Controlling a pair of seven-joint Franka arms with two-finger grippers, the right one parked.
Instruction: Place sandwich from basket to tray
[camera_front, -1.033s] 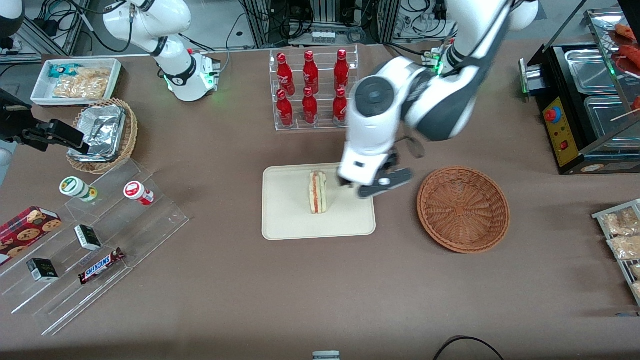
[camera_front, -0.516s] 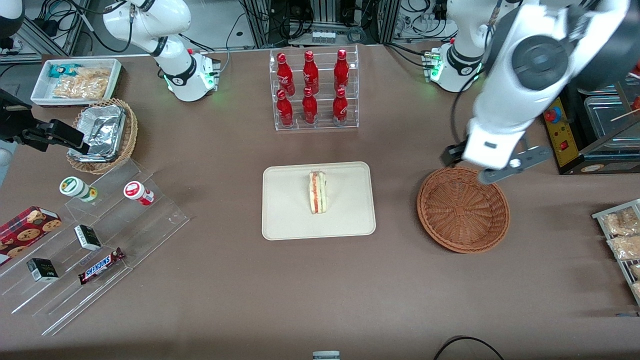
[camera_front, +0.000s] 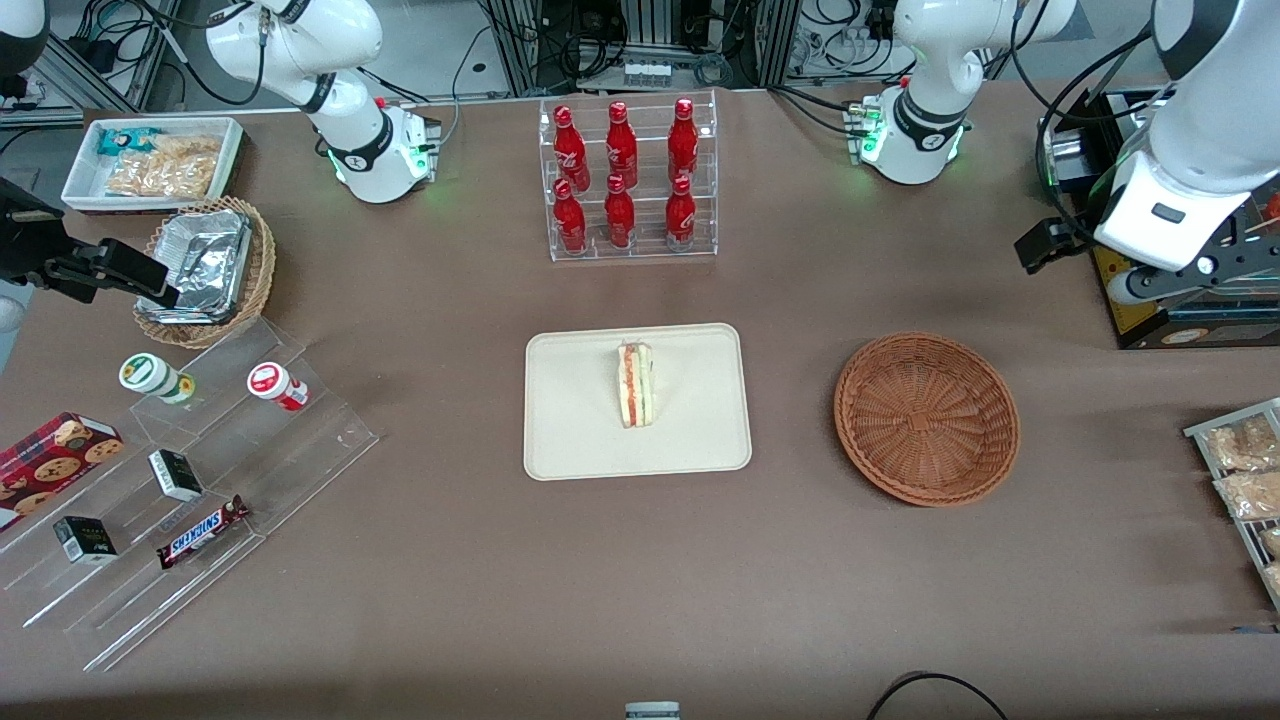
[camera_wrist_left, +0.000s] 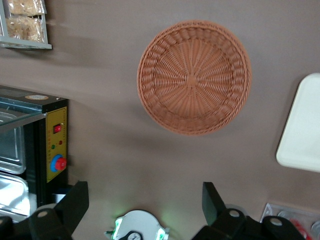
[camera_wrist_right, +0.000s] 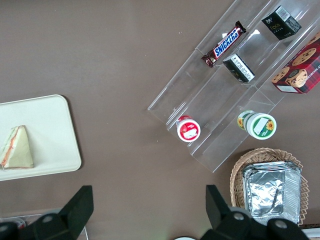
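The sandwich (camera_front: 635, 384) (camera_wrist_right: 17, 148), a pale bread wedge with a red and green filling stripe, stands on the cream tray (camera_front: 575, 420) (camera_wrist_left: 302, 130) (camera_wrist_right: 45, 120) at the table's middle. The reddish-brown wicker basket (camera_front: 927, 418) (camera_wrist_left: 194, 77) sits beside the tray toward the working arm's end, with nothing in it. My left gripper (camera_front: 1085, 270) (camera_wrist_left: 144, 192) hangs high above the table, farther from the front camera than the basket and next to the black warmer machine. Its fingers (camera_wrist_left: 75, 197) are spread wide and hold nothing.
A black warmer machine (camera_front: 1180, 130) (camera_wrist_left: 50, 145) with steel pans stands close by the gripper. A rack of red bottles (camera_front: 625, 180) stands farther back than the tray. Snack packets (camera_front: 1240, 470) lie at the working arm's end; acrylic steps (camera_front: 200, 470), a foil-filled basket (camera_front: 205, 270) and a white bin (camera_front: 155, 160) at the parked arm's.
The left arm has swung away from the tray, passed over the basket and risen toward the warmer machine. The sandwich has stayed still on the tray.
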